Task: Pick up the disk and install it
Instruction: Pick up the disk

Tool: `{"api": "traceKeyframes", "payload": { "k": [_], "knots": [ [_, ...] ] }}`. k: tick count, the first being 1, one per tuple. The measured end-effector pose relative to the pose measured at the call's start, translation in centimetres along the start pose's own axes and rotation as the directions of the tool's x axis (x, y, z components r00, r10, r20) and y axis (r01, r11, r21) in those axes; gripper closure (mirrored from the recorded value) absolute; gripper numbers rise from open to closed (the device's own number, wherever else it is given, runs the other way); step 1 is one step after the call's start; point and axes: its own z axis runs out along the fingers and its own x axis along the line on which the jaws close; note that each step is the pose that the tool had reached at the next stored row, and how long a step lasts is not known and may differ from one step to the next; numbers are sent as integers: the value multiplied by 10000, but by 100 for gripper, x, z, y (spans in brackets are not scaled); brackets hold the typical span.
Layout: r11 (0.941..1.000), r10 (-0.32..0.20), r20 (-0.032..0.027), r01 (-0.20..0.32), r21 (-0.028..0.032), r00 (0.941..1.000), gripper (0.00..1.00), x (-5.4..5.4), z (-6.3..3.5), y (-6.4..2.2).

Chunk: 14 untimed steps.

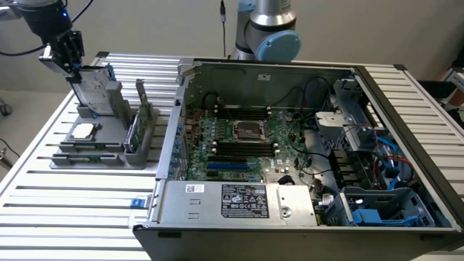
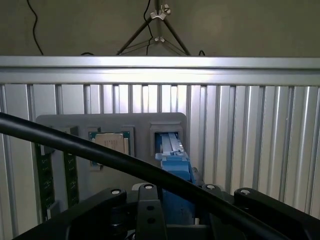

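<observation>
Ribbed aluminium slats form the table (image 1: 65, 217) that fills most of the exterior view. Nearest, along the bottom of the frame, stands an open computer case (image 1: 217, 239). A silver power supply (image 1: 239, 204) with a white label lies across its front, and a blue drive bay (image 1: 370, 215) sits at the lower right. Deeper in the case, at mid-frame, lies the green motherboard (image 1: 246, 157) with a square processor socket (image 1: 249, 130).

In the left of the frame, beside the case, a grey holder (image 1: 94, 155) rests on the slats. A small square silver chip (image 1: 85, 130) lies flat in it. Thin green circuit cards (image 1: 141, 117) stand on edge along its side nearest the case.

Farther back, at the holder's rear end in the upper left of the frame, the disk (image 1: 95, 92) stands nearly upright, leaning a little. Its lower end is at the holder's slot, and its blue carrier shows along the edges. The gripper (image 1: 73, 73) is down on the disk's top end. It has closed on the disk.

At the top centre, behind the case, rises the arm's grey and blue base (image 1: 272, 32).

In the wrist view a black cable (image 2: 100, 152) crosses in front. Beyond it the blue carrier runs from the gripper's body to the holder's slot. Farther off are the table's edge rail (image 2: 160, 70) and a tripod (image 2: 157, 25) against the wall.
</observation>
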Motion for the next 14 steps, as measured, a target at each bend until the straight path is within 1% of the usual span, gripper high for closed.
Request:
{"api": "traceKeyframes", "payload": {
  "k": [3,8,10,14],
  "knots": [
    [10000,1,2,-1,7,10000,67,0,-9,0],
    [10000,1,-2,-1,1,10000,67,-6,-111,-2],
    [10000,0,-7,0,0,10000,67,-9,-165,-3],
    [10000,0,-8,0,0,10000,67,-12,-345,-6]
  ]
}}
